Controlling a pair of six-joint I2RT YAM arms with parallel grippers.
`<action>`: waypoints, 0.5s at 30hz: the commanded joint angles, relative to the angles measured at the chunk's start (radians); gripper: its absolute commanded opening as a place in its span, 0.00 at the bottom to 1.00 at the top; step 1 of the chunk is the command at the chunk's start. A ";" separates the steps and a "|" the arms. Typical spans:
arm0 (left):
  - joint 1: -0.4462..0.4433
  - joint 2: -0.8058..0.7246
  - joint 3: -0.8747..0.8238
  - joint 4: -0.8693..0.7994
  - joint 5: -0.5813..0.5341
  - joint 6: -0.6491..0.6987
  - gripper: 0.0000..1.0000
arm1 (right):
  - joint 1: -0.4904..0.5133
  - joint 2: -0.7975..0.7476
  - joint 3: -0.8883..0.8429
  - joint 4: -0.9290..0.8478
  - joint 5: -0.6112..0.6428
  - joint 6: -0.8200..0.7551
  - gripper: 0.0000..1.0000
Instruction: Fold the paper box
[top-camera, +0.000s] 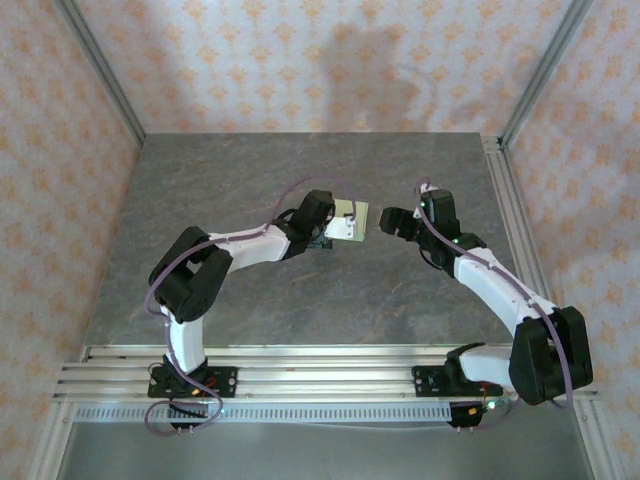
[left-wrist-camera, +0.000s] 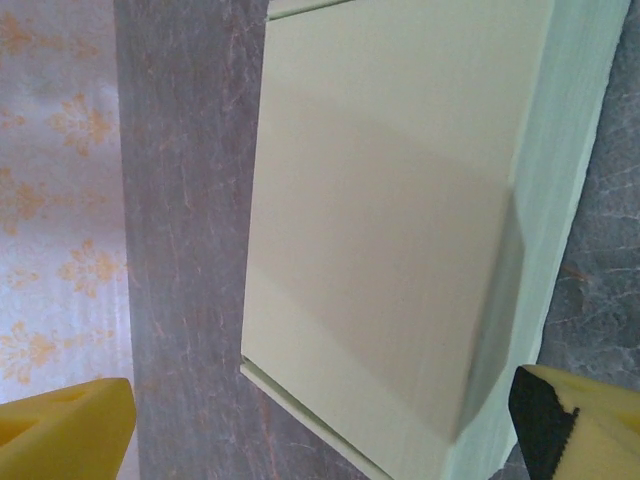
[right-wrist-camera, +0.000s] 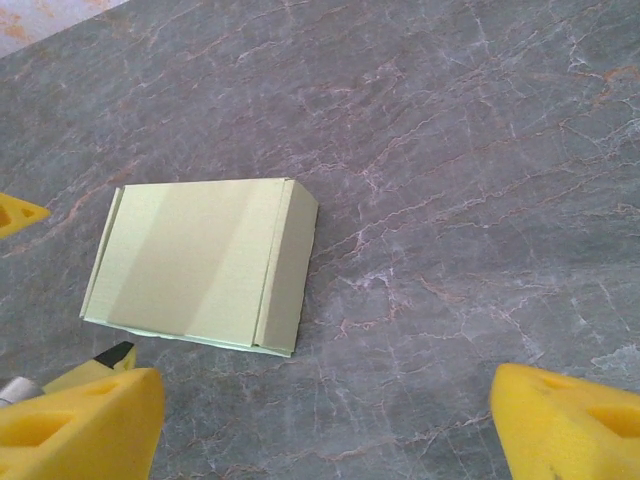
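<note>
The left end effector (left-wrist-camera: 320, 440) is released, its yellow fingers (left-wrist-camera: 60, 430) spread wide on both sides of the paper box (left-wrist-camera: 390, 220). The box lies flat on the grey desk (top-camera: 250, 170), directly in front of this end effector. Its far end is cut off in the left wrist view. One finger pad is very near the side edge of the box, perhaps touching. The right end effector (right-wrist-camera: 325, 420) is also released and holds nothing. The box is ahead of it, to its left, with bare desk around.
</note>
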 joint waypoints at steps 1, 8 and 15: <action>0.012 -0.023 -0.010 0.036 0.008 -0.112 0.98 | -0.014 -0.001 -0.019 0.049 -0.011 0.021 0.84; 0.128 -0.195 -0.130 0.106 0.138 -0.523 1.00 | -0.042 -0.018 -0.059 0.126 0.046 -0.042 0.95; 0.289 -0.392 -0.325 0.168 0.177 -0.797 1.00 | -0.082 0.002 -0.093 0.290 0.178 -0.143 0.99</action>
